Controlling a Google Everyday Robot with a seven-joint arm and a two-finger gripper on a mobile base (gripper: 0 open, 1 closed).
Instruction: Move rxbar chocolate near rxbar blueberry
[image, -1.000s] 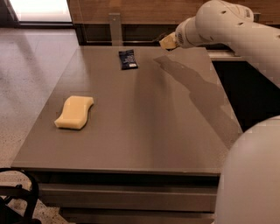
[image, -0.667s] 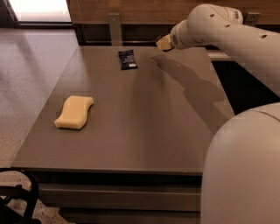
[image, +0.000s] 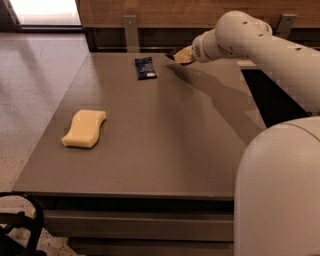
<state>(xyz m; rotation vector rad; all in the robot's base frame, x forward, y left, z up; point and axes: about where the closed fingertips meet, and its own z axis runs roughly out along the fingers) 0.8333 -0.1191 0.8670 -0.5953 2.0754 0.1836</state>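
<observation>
camera view: the table (image: 175, 140) bears the blueberry bar (image: 145, 68), flat near the far edge, and a yellow sponge (image: 84, 128) well apart at the near left. the arm (image: 260, 45) reaches in from the right, with the gripper (image: 180, 56) low over the far edge, near the bar's right (a dark bit at its tip is perhaps the chocolate bar (image: 171, 53)). clenched or released, i cannot tell.

Matt tabletop (image: 165, 145), glossy foil rxbar blueberry (image: 145, 68), porous sponge (image: 84, 128), pale plastic pincer (image: 181, 56) above the far edge.
</observation>
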